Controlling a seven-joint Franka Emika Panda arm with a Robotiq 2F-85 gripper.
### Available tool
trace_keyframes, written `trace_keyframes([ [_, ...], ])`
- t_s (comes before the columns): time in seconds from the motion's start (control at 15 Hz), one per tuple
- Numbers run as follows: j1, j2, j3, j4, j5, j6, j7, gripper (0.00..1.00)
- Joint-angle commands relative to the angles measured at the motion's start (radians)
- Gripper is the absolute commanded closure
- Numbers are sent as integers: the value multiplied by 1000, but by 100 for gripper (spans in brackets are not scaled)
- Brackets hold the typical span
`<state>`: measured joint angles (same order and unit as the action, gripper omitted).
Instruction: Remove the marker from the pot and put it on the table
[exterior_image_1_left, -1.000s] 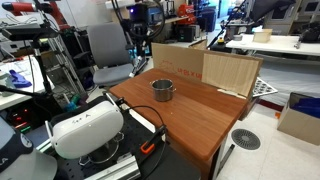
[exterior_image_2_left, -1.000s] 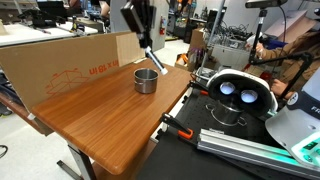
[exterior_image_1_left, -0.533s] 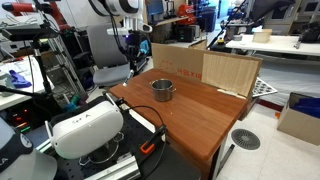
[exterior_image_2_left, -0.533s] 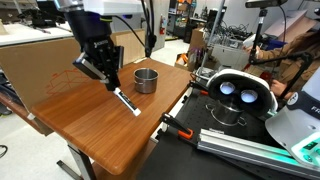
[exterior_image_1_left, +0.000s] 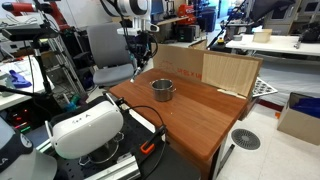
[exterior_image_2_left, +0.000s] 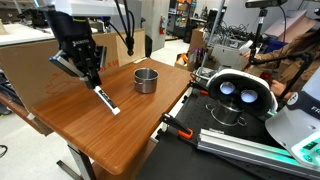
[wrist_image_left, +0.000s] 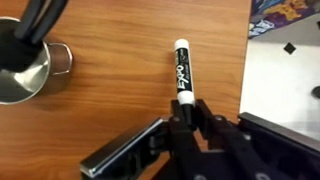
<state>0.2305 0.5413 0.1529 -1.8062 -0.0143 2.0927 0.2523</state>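
**Item 1: marker** (wrist_image_left: 182, 70)
- Slim stick, black-and-white barrel w/ white print, white at the free end.
- Location: out of the pot (exterior_image_2_left: 146, 80), held by one end. It slants down over the table (exterior_image_2_left: 130, 130), beside the pot but well apart from it, free end low over the wood.
- Handling (my est.): light, rigid, not fragile. Smooth round plastic, so it prob. swivels in an end pinch and rolls once laid flat.
- Best hold would be mid-barrel, across its width. As held now, it wants lowering till near flat before letting go.

**Item 2: gripper** (exterior_image_2_left: 91, 80)
- Jaws drawn narrow, pinching the marker's near end.
- Wrist view shows the barrel running straight out from between the fingers (wrist_image_left: 172, 118).

**Item 3: pot**
- Small, shiny metal, low wall, upright on the table.
- Looks empty from where I stand, though its floor is only partly seen.

**Item 4: table**
- Reddish-brown wood, smooth top.

**Not made out**
- Whether the marker's low tip touches the wood or hangs just clear: can't tell from any view.
- Gripped end of the marker is hidden by the fingers, so depth of bite is unknown.
- In the wrist view the pot is cut off at the frame edge and crossed by dark cables (wrist_image_left: 35, 20).
- In the exterior view facing the plywood board (exterior_image_1_left: 230, 70), the arm's end is small against clutter and the marker shows only as a small pale stick.
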Motion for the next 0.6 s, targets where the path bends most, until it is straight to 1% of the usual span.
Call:
trace_keyframes([
  [0.0, 7, 70, -25, 103, 33, -83, 22, 95],
  [0.2, -5, 94, -45, 144, 43, -117, 20, 95],
  [0.53, -42, 124, -89, 205, 42, -218, 19, 95],
])
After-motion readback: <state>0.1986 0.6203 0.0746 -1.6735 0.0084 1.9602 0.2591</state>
